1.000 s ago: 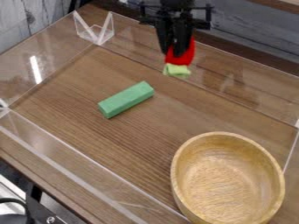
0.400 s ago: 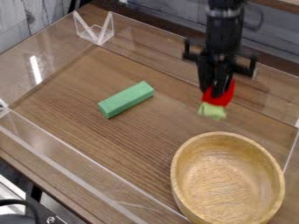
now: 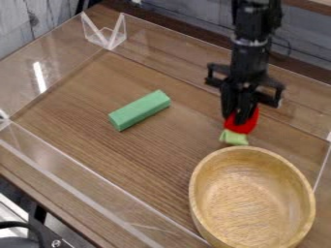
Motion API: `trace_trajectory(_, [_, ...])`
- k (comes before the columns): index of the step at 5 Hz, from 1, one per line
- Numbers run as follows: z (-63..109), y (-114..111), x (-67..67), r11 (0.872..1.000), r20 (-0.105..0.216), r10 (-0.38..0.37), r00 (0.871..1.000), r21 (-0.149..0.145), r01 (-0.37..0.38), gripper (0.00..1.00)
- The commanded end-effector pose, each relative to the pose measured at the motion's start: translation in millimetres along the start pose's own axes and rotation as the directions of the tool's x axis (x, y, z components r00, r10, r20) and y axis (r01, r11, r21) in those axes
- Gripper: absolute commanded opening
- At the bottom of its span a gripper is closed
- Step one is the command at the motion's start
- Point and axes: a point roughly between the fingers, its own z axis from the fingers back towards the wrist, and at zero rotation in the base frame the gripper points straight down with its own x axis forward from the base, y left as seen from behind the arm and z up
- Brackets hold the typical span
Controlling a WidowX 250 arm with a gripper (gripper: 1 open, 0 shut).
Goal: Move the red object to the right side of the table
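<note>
Red and rounded, the small red object (image 3: pixel 242 123) is in the right half of the brown table (image 3: pixel 149 170), between the green block and the right edge. Its leafy end (image 3: pixel 233 139) is yellow-green and points toward the near side, in the direction of the bowl. The black gripper (image 3: pixel 238 115) comes down on it from the far side. The jaws are closed on the red object, with dark fingers lying against its upper part, and they cover some of the red surface. Whether the object touches the wood or hangs a little above it, I cannot tell from this view.

The round wooden bowl (image 3: pixel 253 211) stands near the right edge, in the near part of the table. It is light in colour, it looks empty inside, and it is much larger than the red object. The leafy end appears just beyond the far rim of this bowl, apart from it.

The green block (image 3: pixel 139 110) lies flat to the left of the gripper, well apart from it. It is long and rectangular, and it is placed at a slant, with one end turned to the far side and the other to the near left. Close to the far left corner there is a clear plastic piece (image 3: pixel 106 31), with thin shiny edges.
</note>
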Motion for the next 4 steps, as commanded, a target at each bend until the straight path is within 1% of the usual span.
trace_trajectory(1, [5.7, 4.1, 12.8, 1.0, 0.061, -0.007, 0.998, 0.013, 0.006, 0.0])
trace_trajectory(2, [-7.0, 7.3, 17.4, 1.0, 0.059, -0.006, 0.998, 0.021, 0.005, 0.0])
trace_trajectory(4, [-19.4, 8.6, 23.0, 1.0, 0.05, -0.006, 0.999, 0.028, 0.005, 0.0])
